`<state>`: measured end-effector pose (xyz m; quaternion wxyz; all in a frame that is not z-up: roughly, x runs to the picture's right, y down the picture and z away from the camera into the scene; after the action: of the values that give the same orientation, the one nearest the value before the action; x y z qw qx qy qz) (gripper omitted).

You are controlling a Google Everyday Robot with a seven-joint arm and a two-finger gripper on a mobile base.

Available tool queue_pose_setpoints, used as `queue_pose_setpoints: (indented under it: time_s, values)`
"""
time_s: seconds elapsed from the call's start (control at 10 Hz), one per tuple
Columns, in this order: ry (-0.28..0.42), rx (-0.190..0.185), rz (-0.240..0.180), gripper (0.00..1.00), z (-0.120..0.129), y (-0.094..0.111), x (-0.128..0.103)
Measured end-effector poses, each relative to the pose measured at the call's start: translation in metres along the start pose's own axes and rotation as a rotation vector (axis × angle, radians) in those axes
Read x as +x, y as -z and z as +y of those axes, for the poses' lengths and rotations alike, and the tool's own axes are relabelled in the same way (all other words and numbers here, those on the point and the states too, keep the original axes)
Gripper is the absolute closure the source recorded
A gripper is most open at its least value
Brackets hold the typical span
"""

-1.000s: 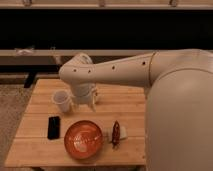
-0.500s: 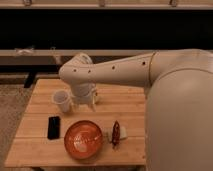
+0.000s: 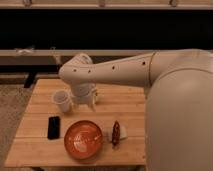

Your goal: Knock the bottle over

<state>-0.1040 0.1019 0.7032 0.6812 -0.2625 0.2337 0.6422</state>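
Bottle: seemingly covering it with gripper [image 3: 86,101] at table's [image 3: 127,102] 11 o'clock, grip width untellable, needing sideways shove next.

I see a matt wood table [image 3: 125,102] and a glossy orange bowl [image 3: 83,141]. My gripper [image 3: 86,102], smooth whitish plastic, is at the bowl's 12 o'clock.
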Motion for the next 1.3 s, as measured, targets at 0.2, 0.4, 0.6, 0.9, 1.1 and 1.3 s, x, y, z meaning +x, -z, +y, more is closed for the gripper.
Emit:
queue_pose_setpoints:
  time_s: [0.2,0.4,0.6,0.9,1.1,1.3]
  values:
    - [0.0,0.0,0.0,0.35,0.0,0.0,0.0]
    - [0.0,0.0,0.0,0.35,0.0,0.0,0.0]
    - [0.0,0.0,0.0,0.35,0.0,0.0,0.0]
    - [0.0,0.0,0.0,0.35,0.0,0.0,0.0]
    - [0.0,0.0,0.0,0.35,0.0,0.0,0.0]
    - [-0.002,-0.004,-0.004,0.35,-0.005,0.0015,-0.0011]
